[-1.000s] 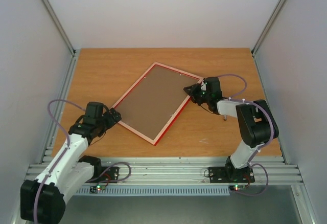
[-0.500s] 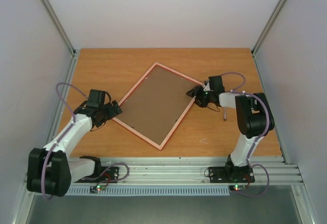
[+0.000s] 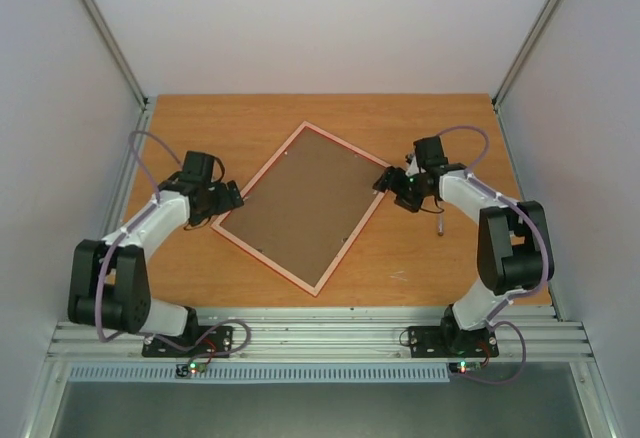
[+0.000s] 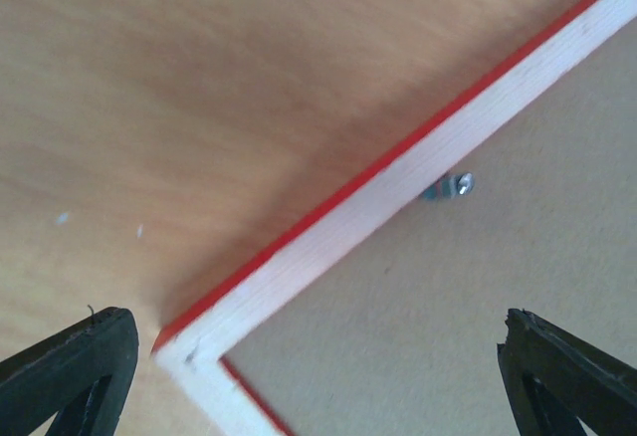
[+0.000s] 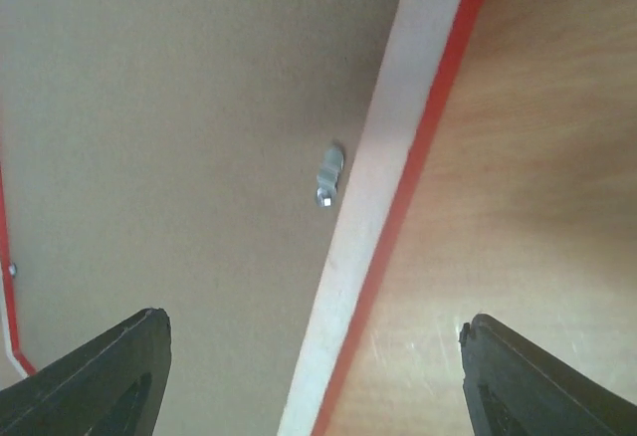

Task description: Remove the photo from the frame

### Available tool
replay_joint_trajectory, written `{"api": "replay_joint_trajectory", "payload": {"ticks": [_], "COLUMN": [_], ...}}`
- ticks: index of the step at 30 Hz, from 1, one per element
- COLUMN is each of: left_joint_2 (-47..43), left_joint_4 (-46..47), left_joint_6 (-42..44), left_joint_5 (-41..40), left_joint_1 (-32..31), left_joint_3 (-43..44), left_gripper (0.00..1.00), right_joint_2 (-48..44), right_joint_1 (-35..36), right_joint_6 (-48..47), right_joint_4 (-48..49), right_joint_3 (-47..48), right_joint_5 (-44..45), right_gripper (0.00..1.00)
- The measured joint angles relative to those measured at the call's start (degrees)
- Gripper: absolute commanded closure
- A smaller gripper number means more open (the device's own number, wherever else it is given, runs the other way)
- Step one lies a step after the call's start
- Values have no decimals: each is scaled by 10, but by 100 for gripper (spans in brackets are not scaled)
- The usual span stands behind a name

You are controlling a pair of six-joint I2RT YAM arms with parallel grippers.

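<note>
The frame (image 3: 345, 145) lies face down in the middle of the table, its pale back rim up and a red edge showing. The brown backing board (image 3: 300, 208) fills it, so the photo is hidden. My left gripper (image 3: 226, 198) stands open over the frame's left corner (image 4: 189, 351), with one finger (image 4: 75, 371) over the bare table and the other over the board. My right gripper (image 3: 388, 180) is open astride the right rim (image 5: 383, 187), holding nothing. A small metal clip (image 5: 328, 175) sits beside that rim, and another clip (image 4: 453, 187) shows near the left corner.
The wooden table (image 3: 200, 133) is walled in by white panels, with aluminium rails along the left and front edges. Bare wood (image 5: 537, 157) lies right of the frame and more bare wood (image 4: 199, 88) left of its corner.
The frame, tilted up on its near-right edge a second ago, now lies flat. My right gripper has opened and let go of its right corner. My left gripper has shifted toward the far side.
</note>
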Motion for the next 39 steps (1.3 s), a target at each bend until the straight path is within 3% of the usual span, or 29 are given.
{"api": "replay_joint_trajectory", "payload": {"ticks": [7, 14, 24, 39], "left_joint_2": [110, 213, 207, 61], "left_joint_4": [8, 10, 62, 150], "left_joint_6": [26, 46, 52, 10], "left_joint_5": [18, 78, 148, 173], "left_joint_1": [5, 6, 7, -66], "left_joint_3": [85, 128, 106, -73], "left_gripper": [1, 1, 1, 1], "right_joint_2": [-36, 3, 77, 199], "right_joint_1": [24, 55, 59, 51], "right_joint_6": [-18, -18, -31, -106], "right_joint_4": [-35, -32, -37, -118], "right_joint_3": [-30, -32, 35, 221], "right_joint_5": [-1, -10, -24, 7], "right_gripper": [19, 19, 18, 18]}}
